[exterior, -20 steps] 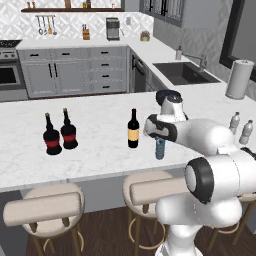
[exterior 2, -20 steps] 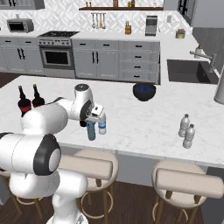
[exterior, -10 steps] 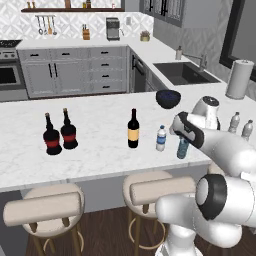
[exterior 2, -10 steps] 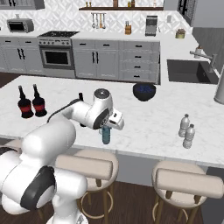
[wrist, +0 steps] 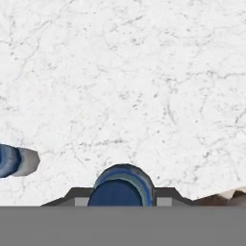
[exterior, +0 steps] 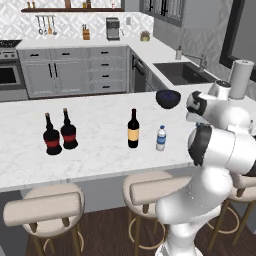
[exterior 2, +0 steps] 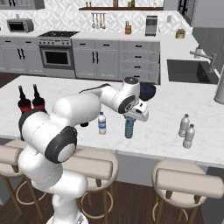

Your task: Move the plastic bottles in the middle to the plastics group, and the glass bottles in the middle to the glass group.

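Right base view: the claw (exterior 2: 129, 117) is clamped on the blue-tinted bottle (exterior 2: 129, 127), holding it upright over the marble tabletop (exterior 2: 166, 140). The clear labelled bottle (exterior 2: 102, 123) stands just beside it; the two greyish-clear bottles (exterior 2: 187, 131) stand well apart toward the sink side. Left base view: the wine bottle (exterior: 132, 129) stands mid-tabletop near the clear labelled bottle, and the two red-labelled bottles (exterior: 60, 133) stand together at the far end.
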Motion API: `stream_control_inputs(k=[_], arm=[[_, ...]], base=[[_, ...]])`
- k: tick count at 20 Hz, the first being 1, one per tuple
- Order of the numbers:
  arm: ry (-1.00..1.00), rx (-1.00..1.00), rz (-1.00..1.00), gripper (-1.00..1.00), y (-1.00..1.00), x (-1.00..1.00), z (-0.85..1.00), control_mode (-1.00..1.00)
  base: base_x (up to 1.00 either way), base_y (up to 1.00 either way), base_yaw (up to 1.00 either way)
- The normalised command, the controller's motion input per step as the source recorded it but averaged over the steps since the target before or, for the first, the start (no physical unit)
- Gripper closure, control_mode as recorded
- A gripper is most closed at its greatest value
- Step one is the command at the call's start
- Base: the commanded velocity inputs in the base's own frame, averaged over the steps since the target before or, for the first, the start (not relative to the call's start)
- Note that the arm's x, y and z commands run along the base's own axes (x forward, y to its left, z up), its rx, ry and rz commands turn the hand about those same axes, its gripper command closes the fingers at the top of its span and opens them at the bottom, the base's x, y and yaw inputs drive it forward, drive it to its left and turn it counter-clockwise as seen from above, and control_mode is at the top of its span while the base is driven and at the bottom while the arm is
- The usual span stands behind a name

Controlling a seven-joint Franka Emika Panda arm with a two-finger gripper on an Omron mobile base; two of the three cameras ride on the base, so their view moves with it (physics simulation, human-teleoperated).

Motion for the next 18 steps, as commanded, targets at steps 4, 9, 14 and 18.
stream_control_inputs(k=[4,9,14,18], arm=[[0.04,0.02,0.00,1.00,-0.97,0.34,-0.46,-1.00],[-0.02,0.00,0.00,1.00,-0.68,0.00,-0.55,-1.00],[-0.01,0.00,0.00,1.00,-0.32,0.00,-0.06,-1.00],[0.00,0.00,0.00,1.00,0.00,0.00,-0.18,-1.00]], base=[[0.00,0.00,0.00],[0.00,0.00,0.00],[0.00,0.00,0.00],[0.00,0.00,0.00]])
